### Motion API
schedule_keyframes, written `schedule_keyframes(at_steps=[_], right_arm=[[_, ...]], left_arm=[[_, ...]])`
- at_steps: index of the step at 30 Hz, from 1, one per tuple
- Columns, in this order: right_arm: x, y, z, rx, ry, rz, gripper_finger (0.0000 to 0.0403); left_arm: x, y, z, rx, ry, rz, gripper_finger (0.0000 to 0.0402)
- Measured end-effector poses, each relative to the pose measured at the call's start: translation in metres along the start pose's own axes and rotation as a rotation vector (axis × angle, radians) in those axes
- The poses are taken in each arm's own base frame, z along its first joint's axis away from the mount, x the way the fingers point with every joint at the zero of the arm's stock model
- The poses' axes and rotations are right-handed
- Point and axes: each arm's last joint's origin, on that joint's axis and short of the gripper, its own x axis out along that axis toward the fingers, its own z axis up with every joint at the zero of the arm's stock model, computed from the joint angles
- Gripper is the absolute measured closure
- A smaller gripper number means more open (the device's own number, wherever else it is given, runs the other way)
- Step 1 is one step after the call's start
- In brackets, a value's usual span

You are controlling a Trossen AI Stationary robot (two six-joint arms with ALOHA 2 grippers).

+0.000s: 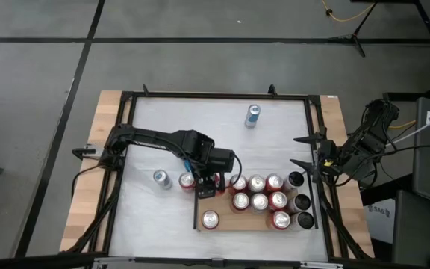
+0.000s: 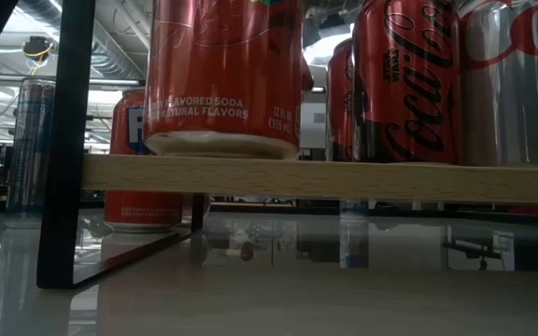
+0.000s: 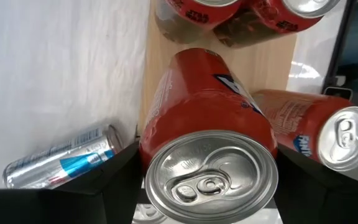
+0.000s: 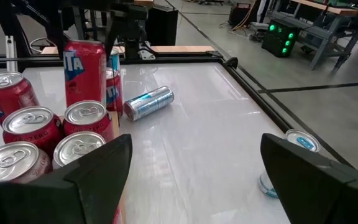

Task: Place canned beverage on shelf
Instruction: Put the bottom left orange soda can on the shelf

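red cans (image 1: 278,200), silver-blue can (image 1: 252,115), light-brown shelf (image 1: 248,223), white table (image 1: 167,119)

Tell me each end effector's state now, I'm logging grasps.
Left end effector: closed on a red soda can above the shelf.
Right end effector: open, empty, at the table's right edge.

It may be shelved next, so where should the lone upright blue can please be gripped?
Across its round mid-body, claw level, from the right: the blue can stands upright with nothing close, and the right claw is open on that side.
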Motion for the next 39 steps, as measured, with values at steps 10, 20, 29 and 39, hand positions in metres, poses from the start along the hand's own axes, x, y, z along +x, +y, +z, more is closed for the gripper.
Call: schedule_keyframes(at_steps=[10,20,29,39], right_arm=[[0.0,0.0,0.0,0.001,-0.001,-0.001,0.0056],[0.0,0.0,0.0,0.001,-0.005,-0.008,0.0056],[0.0,0.0,0.0,0.0,-0.005,-0.009,0.0056],[0.0,0.0,0.0,0.0,-0.004,-0.009,0.0056]], left_arm=[[0.024,-0.019,0.0,0.043,0.043,0.02,0.0126],[0.042,-0.031,-0.003,0.096,0.096,0.033,0.0126],[0.047,-0.033,-0.004,0.101,0.111,0.039,0.0126],[0.048,-0.033,-0.001,0.098,0.092,0.033,0.0088]])
